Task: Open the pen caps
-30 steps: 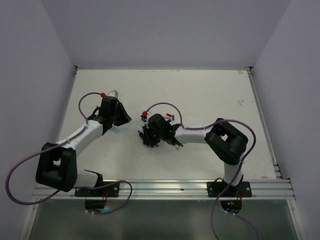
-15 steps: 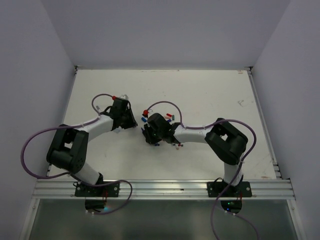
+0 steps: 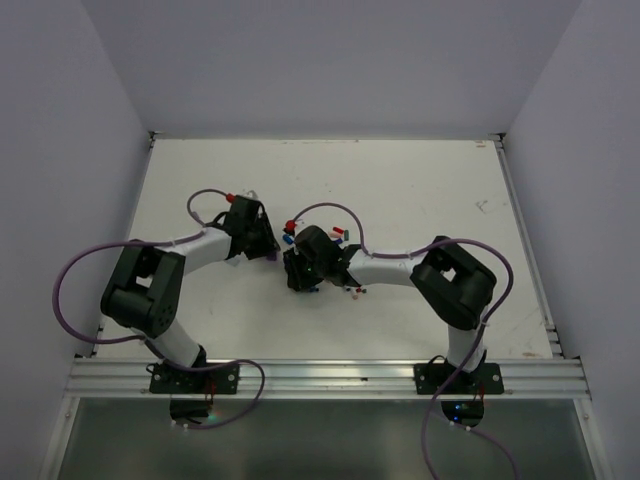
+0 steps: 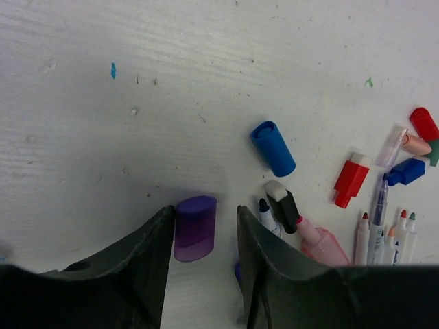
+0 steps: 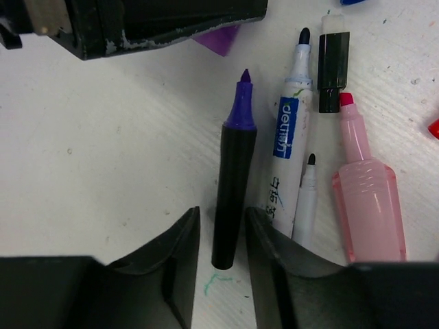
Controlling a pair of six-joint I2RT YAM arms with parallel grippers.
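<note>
Arms: both reach in from the near edge of the white table [image 3: 420, 190], and their heads meet close together near its middle.
Right gripper [image 5: 221, 214]: the fingers are apart and low over the table. One stands on each side of a pen, with a thin strip of table showing on both sides.
Purple-tipped pen [image 5: 232, 178]: it has a black barrel and no cap. It lies flat between the right gripper's fingers, tip pointing away.
Left gripper [image 4: 204, 218]: the fingers are apart, with a cap lying between them.
Purple cap [image 4: 195, 227]: it is off its pen and lies on the table. It sits just beside one finger, with a clear gap to the other.
Neighbouring pens: a white pen [image 5: 285, 154] with a blue label, a slim pen [image 5: 306, 199] and a pink highlighter [image 5: 365, 199] lie side by side, all uncapped.
Black cap [image 5: 333, 72]: it has a white end and lies loose, just beside the highlighter's tip.
Blue cap [image 4: 273, 148]: it lies loose on its side, beyond the black cap.
Red cap [image 4: 350, 181]: it lies loose, off to the blue cap's side.
Farthest: a small blue cap [image 4: 407, 171] and a second red cap [image 4: 424, 123] lie loose among more pen tips.
</note>
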